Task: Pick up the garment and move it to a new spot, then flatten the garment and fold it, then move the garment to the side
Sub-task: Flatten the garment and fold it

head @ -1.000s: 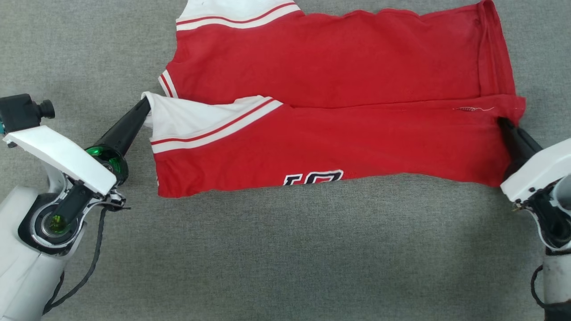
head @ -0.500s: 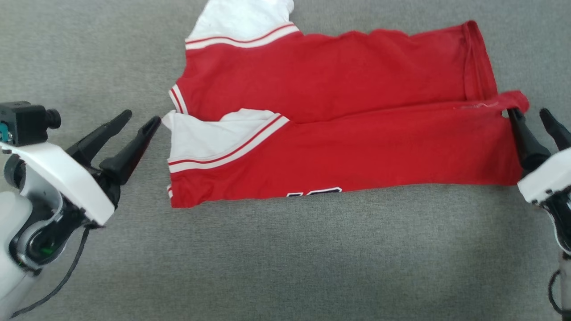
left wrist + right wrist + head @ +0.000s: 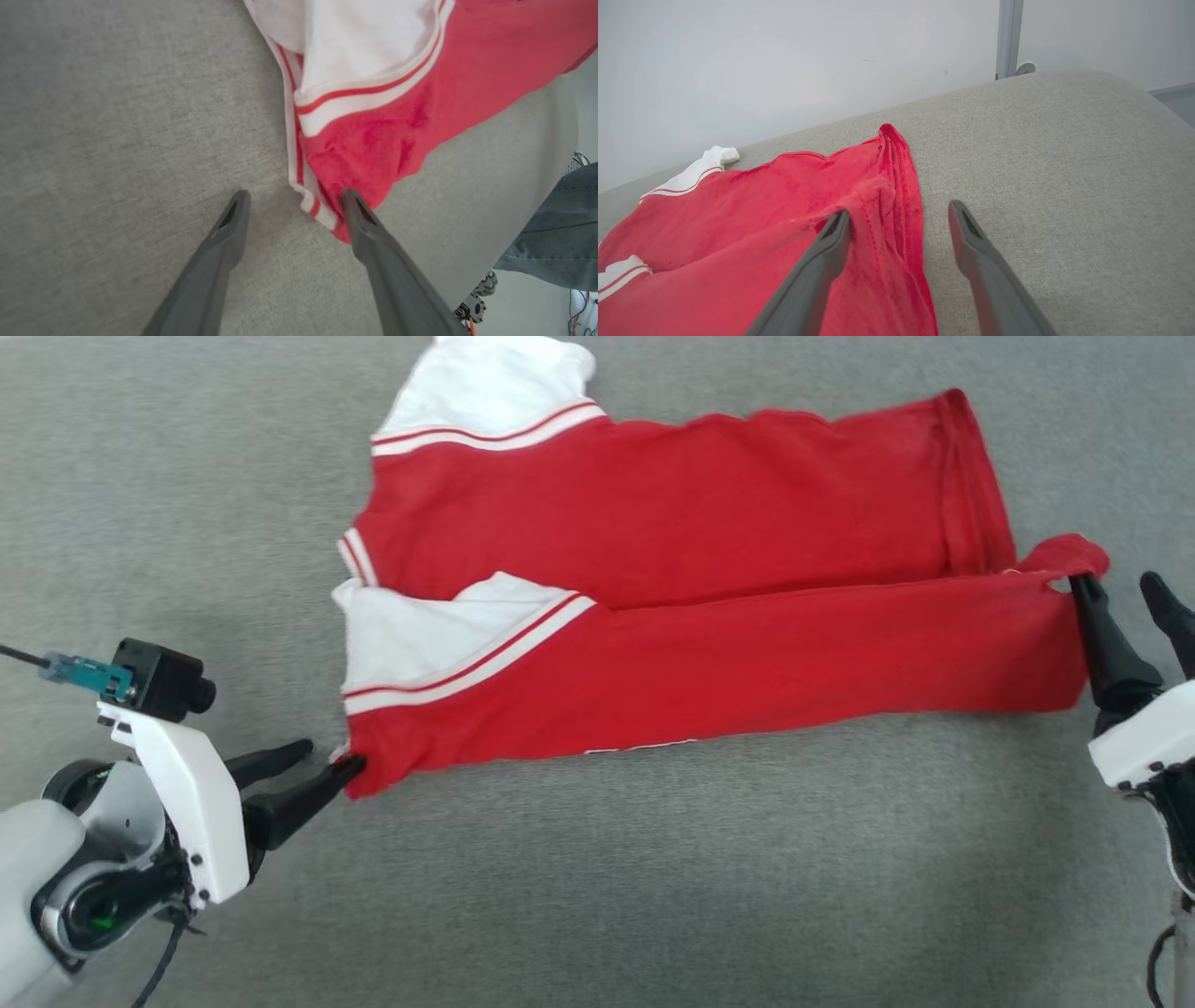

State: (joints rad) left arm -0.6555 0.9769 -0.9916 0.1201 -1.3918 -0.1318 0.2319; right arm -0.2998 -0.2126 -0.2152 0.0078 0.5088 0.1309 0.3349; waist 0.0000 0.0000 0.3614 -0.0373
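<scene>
Subject item: the garment (image 3: 691, 607), a red jersey with white sleeves and red-and-white striped trim, lies flat on the grey upholstered surface (image 3: 597, 896), centred in the upper half of the head view. It is folded lengthwise: the near long panel is turned up over the body, its edge running roughly along the middle. Both white sleeves sit at the robot's left end, the hem at the right end, where a small fold of red cloth stands raised at the corner. A thin sliver of white lettering shows along the near edge. Left gripper (image 3: 333, 756): jaws spread, gripping nothing; one fingertip touches the near-left corner of the garment, the other rests over bare surface just beside it. Right gripper (image 3: 1114, 583): jaws likewise spread, gripping nothing; its inner finger meets the raised hem corner, the outer finger is over bare surface. The right wrist view shows a pale wall (image 3: 784, 70) behind the surface. The left wrist view shows blue denim (image 3: 556, 233) past the surface's edge
</scene>
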